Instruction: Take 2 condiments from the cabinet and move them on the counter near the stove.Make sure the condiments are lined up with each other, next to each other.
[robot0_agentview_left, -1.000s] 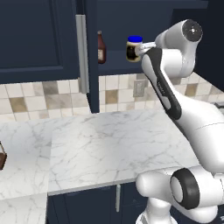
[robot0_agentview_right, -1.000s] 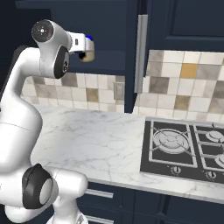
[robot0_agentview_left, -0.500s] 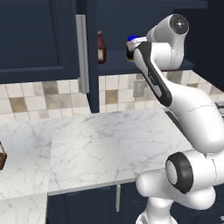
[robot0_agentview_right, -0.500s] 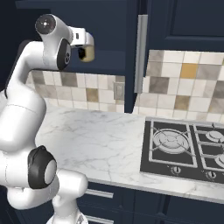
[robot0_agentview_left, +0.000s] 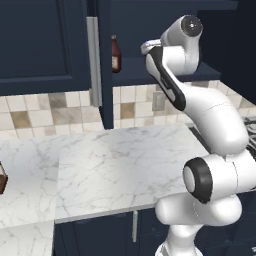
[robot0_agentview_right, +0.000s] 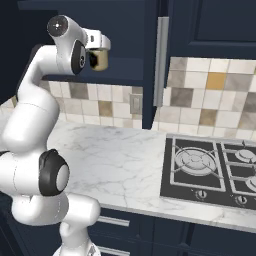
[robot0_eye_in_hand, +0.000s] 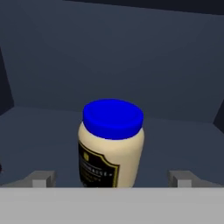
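Note:
The cream jar (robot0_eye_in_hand: 111, 146) with a blue lid stands upright on the floor of the open cabinet (robot0_eye_in_hand: 131, 52). My gripper (robot0_eye_in_hand: 112, 179) is open, with one fingertip (robot0_eye_in_hand: 43, 178) on each side of the jar, apart from it. In the right base view the hand reaches into the cabinet (robot0_agentview_right: 125, 30) with the gripper (robot0_agentview_right: 101, 52) at the jar (robot0_agentview_right: 100, 61). The dark reddish-brown bottle (robot0_agentview_left: 116, 54) stands in the cabinet (robot0_agentview_left: 137, 67) to the left of my arm. The marble counter (robot0_agentview_right: 115, 160) lies below, and the stove (robot0_agentview_right: 210, 172) is set in it at the right.
The open cabinet door's edge with its long silver handle (robot0_agentview_left: 92, 60) hangs left of the bottle. A dark brown object (robot0_agentview_left: 2, 177) sits at the counter's (robot0_agentview_left: 115, 165) far left. Tiled wall (robot0_agentview_right: 200, 105) backs the counter.
The arm has swung its hand further into the cabinet toward the jar, which the arm now hides in the left base view. The gripper has stayed open.

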